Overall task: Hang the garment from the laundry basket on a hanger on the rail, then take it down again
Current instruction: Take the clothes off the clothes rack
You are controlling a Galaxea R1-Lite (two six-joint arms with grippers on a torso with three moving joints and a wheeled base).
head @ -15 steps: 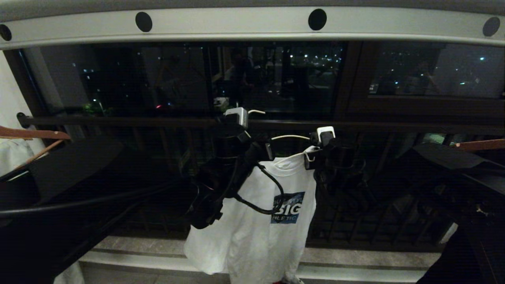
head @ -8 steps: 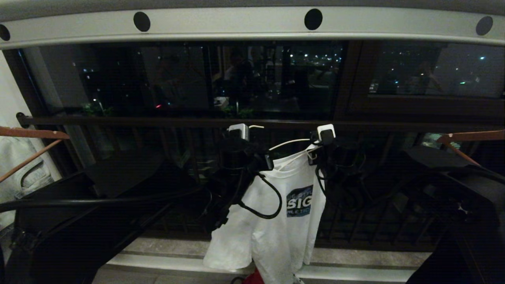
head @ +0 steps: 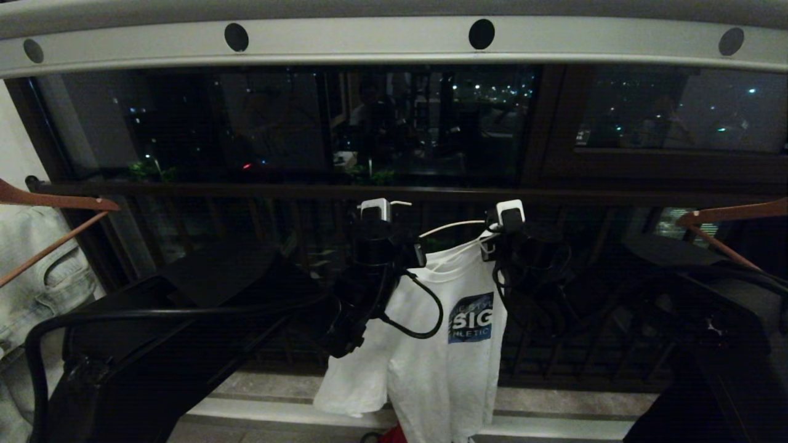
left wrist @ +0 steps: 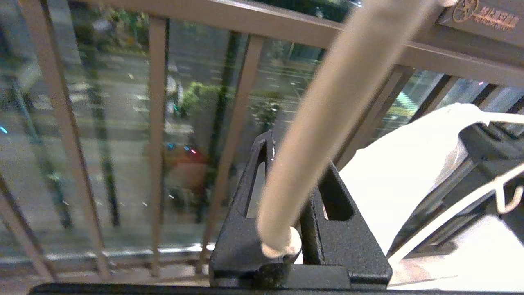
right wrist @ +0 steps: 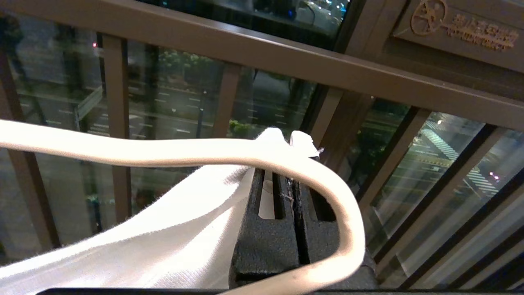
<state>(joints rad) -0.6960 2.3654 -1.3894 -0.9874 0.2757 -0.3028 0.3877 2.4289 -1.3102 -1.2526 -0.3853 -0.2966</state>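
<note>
The left gripper [head: 373, 212] is coming lower beneath the rail [head: 369, 42], carrying its end of the hanger [head: 452, 223] and the garment [head: 440, 344] down, the shirt now hanging narrower.

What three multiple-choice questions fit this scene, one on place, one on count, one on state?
1. The hanger, relative to the rail, is: A hooked on it; B held below it; C lying above it.
2. How many holes show in the rail? A four; B two; C six.
3. The left gripper is: A open; B shut on nothing; C shut on the hanger.
Answers: B, it hangs under the rail with the T-shirt on it, the right gripper at its other end; A, four black holes show in the head view; C, its fingers clamp the wire.
</note>
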